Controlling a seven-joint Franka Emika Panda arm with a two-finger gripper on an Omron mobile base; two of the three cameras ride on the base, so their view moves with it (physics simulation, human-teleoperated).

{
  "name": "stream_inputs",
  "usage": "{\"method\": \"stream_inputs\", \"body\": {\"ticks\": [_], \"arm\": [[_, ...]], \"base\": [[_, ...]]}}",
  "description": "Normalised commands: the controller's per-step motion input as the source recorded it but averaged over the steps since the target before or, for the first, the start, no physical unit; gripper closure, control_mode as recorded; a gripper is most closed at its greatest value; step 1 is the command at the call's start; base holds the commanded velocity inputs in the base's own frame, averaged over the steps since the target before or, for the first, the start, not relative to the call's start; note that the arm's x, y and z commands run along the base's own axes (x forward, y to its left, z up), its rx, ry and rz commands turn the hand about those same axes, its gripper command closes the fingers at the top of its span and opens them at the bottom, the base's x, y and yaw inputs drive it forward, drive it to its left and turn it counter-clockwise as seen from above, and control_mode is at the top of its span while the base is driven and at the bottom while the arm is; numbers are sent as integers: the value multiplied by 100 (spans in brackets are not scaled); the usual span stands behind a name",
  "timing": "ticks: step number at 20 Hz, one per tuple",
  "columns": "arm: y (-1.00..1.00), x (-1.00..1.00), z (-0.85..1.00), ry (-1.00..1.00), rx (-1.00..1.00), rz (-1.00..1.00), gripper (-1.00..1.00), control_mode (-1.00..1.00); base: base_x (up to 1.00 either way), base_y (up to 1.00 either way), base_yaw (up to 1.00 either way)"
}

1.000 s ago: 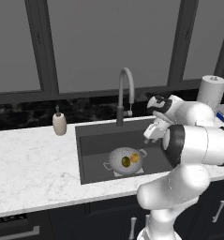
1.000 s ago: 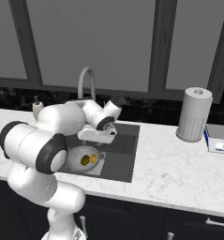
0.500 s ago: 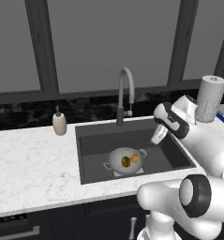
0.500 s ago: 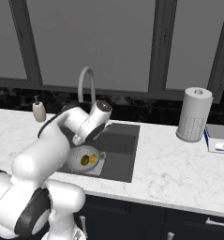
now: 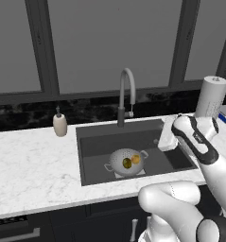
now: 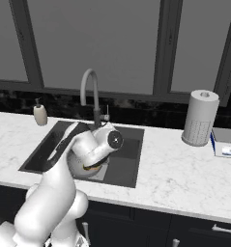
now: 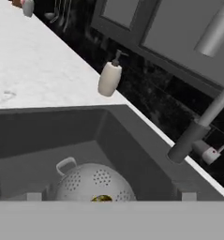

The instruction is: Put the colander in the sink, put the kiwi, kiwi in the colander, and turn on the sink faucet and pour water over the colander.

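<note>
The perforated metal colander (image 5: 126, 161) was seated on the floor of the dark grey sink (image 5: 98, 144), with the olive-brown kiwi (image 5: 126, 163) and the yellow kiwi (image 5: 135, 159) held inside it. The gooseneck sink faucet (image 5: 125, 96) was mounted behind the basin, a cream soap bottle (image 5: 60, 125) to its left. The gripper (image 5: 165, 133) was poised over the sink's right side, jaws spread wide apart and empty. A paper towel roll (image 6: 200, 117) was placed on the marble counter (image 6: 184, 166). No legible writing was resolved.

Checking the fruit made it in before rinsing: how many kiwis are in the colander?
2. Both lie side by side inside the colander in the sink: a dark olive kiwi and a yellow kiwi beside it.
</note>
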Motion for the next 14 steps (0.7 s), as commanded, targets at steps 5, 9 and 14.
{"method": "stream_inputs", "body": {"ticks": [5, 9, 14], "arm": [[-22, 13, 20, -16, 39, 16, -100, -100], [-12, 57, 10, 0, 43, 5, -100, -100], [0, 46, 13, 4, 24, 2, -100, -100]], "base": [[0, 0, 0], [0, 0, 0], [0, 0, 0]]}}
